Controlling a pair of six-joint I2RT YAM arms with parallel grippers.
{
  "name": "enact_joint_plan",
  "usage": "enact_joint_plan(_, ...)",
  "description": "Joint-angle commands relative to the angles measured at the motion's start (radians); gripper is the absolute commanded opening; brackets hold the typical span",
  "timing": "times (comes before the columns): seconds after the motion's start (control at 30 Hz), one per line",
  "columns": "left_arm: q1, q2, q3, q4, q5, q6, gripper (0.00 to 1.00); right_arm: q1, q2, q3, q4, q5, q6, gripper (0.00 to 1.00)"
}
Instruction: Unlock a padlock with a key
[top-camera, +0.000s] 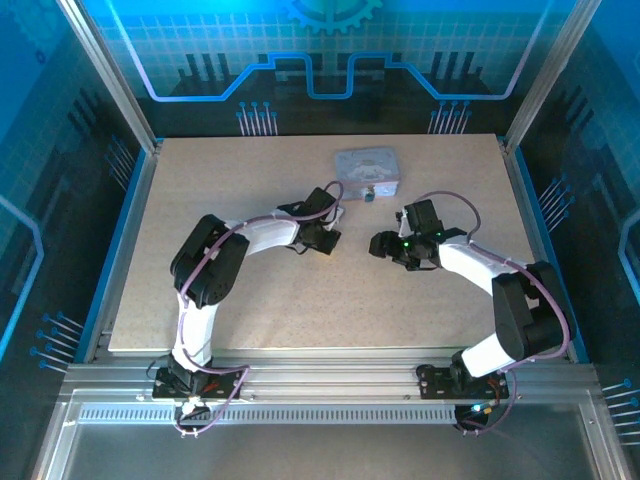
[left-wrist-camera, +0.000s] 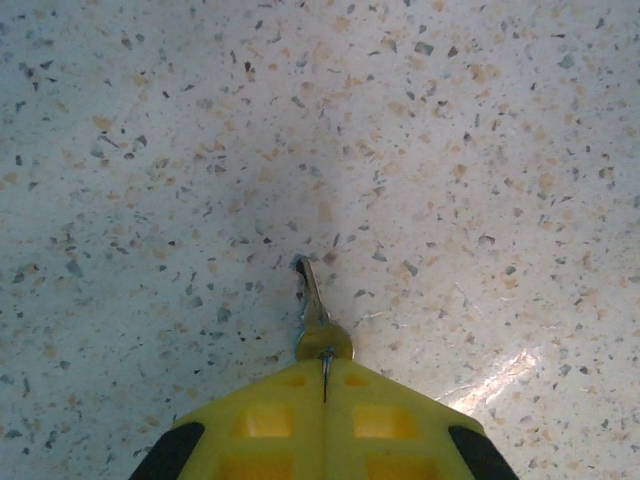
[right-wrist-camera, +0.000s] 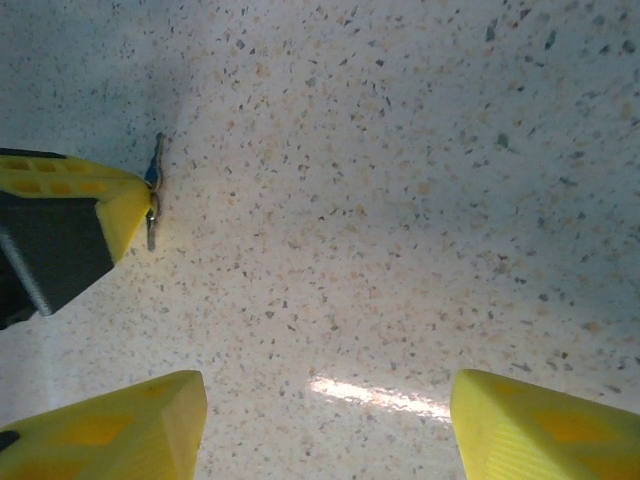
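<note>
Holding the key (left-wrist-camera: 314, 318) by its bow, the left gripper (left-wrist-camera: 325, 385) has its fingers pressed together on it, blade pointing out over the table (left-wrist-camera: 480, 120). The right gripper (right-wrist-camera: 327, 400) hangs just to its right, fingers wide apart and empty. The padlock (top-camera: 369, 196) lies farther off, by the near edge of the tin (top-camera: 368, 165). Key pickup looks done; next the right gripper probably has to fetch and steady the padlock

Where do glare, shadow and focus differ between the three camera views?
Left wrist: a glare streak crosses the table lower right; the key is in sharp focus. Right wrist: a similar streak lies low between the open yellow jaws, and the upper left is shaded bluish. Top external: even light on the table, blue-tinted surround.
</note>
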Motion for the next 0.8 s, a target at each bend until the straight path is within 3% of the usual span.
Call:
enact_joint_plan(0.0,-0.018,-0.011,-0.063,0.036,0.063,0.017,0.00,-0.013,0.014,0.001,0.036,-0.100,0.064,0.66)
enact_joint_plan(0.5,-0.034,-0.051,-0.127,0.137,0.185,0.087,0.00,-0.015,0.068,0.015,0.092,-0.169,0.193,0.60)
enact_joint_plan(0.77,-0.051,-0.078,-0.128,0.059,0.103,0.101,0.00,-0.027,0.067,-0.006,0.088,-0.158,0.204,0.59)
